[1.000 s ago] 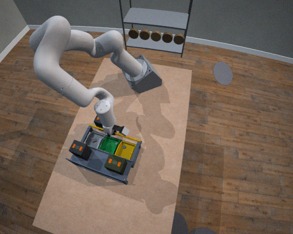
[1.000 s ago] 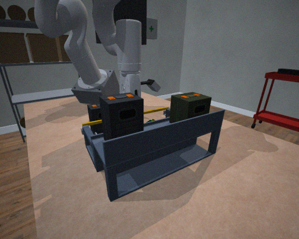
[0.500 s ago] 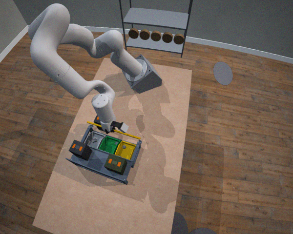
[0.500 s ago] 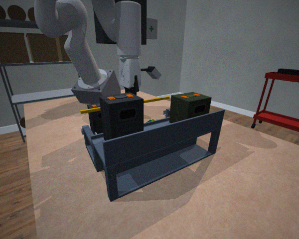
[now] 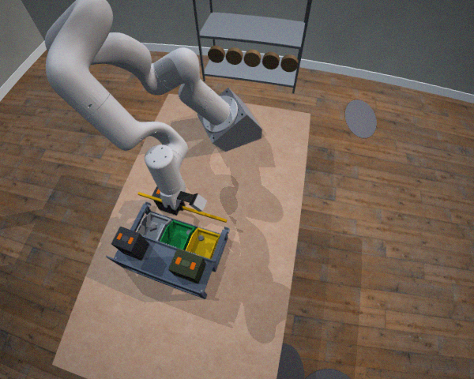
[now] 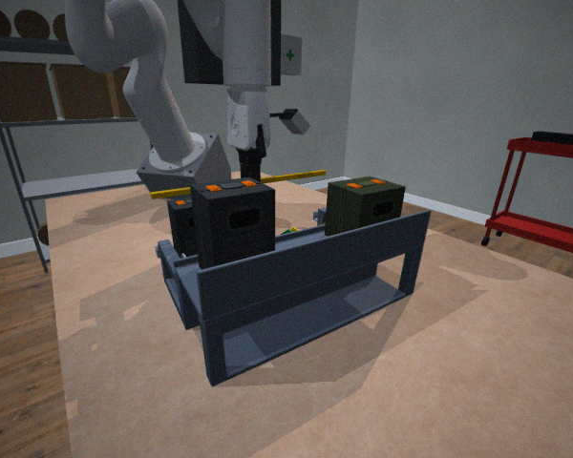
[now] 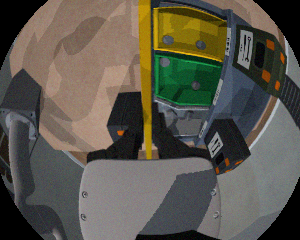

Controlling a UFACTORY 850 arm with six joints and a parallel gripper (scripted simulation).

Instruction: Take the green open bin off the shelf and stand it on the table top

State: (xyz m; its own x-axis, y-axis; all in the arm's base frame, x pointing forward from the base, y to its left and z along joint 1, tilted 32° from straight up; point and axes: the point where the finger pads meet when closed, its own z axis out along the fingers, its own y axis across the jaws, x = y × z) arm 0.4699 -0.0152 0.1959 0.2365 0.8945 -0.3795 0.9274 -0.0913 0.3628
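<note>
My gripper (image 5: pixel 173 207) (image 6: pixel 250 175) (image 7: pixel 147 111) is shut on a long yellow bar (image 5: pixel 206 215) (image 6: pixel 296 175) (image 7: pixel 145 50). The bar is held above and in front of the blue-grey shelf (image 5: pixel 157 263) (image 6: pixel 321 256), running along its front. The green open bin (image 5: pixel 174 237) (image 7: pixel 182 75) is in the shelf's middle place with small grey parts in it. The yellow bin (image 5: pixel 205 246) (image 7: pixel 187 30) is on one side and the grey bin (image 5: pixel 148 230) (image 7: pixel 190 125) on the other, both with parts. In the exterior view the bins are mostly hidden.
A black case (image 5: pixel 129 243) (image 6: pixel 237 221) (image 7: pixel 227 142) and a dark green case (image 5: pixel 186 267) (image 6: pixel 366 207) (image 7: pixel 262 55) stand on top of the shelf. Another black case (image 6: pixel 179 224) (image 7: pixel 122 114) stands in front, close beside the gripper. The arm's base is at the table's far end.
</note>
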